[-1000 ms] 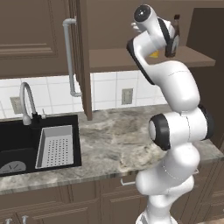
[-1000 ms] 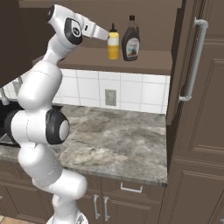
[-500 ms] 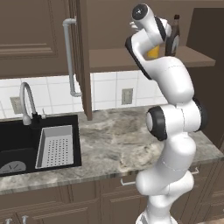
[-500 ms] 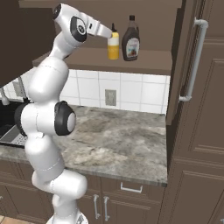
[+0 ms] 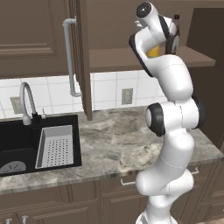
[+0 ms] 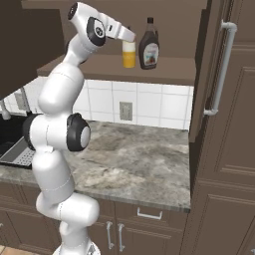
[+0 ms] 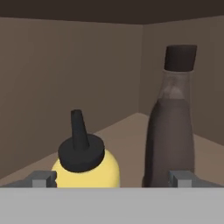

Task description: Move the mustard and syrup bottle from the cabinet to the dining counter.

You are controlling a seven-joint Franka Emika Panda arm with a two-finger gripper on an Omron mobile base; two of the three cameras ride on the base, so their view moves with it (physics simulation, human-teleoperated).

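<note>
Inside the cabinet (image 6: 219, 124), on its open shelf, we are seeing the mustard (image 6: 129, 54) and the syrup bottle (image 6: 149, 50) standing upright just beside each other, the mustard on the side nearer the sink (image 5: 17, 144) and the syrup bottle on the side nearer the open door with the long silver handle (image 6: 220, 69). We are holding our gripper (image 7: 114, 179) level with that shelf, its jaws standing at their widest with the mustard's top between them. Through the hand view we are looking along the fingers (image 7: 43, 178) at the mustard's dark nozzle cap, close and low between the tips, while the syrup bottle (image 7: 169, 127) is rising tall next to it, close to the other fingertip. Neither bottle is touching our fingers as far as we can tell. Below the cabinet, the marbled top (image 6: 134, 164) beside the sink is lying under our raised arm.
</note>
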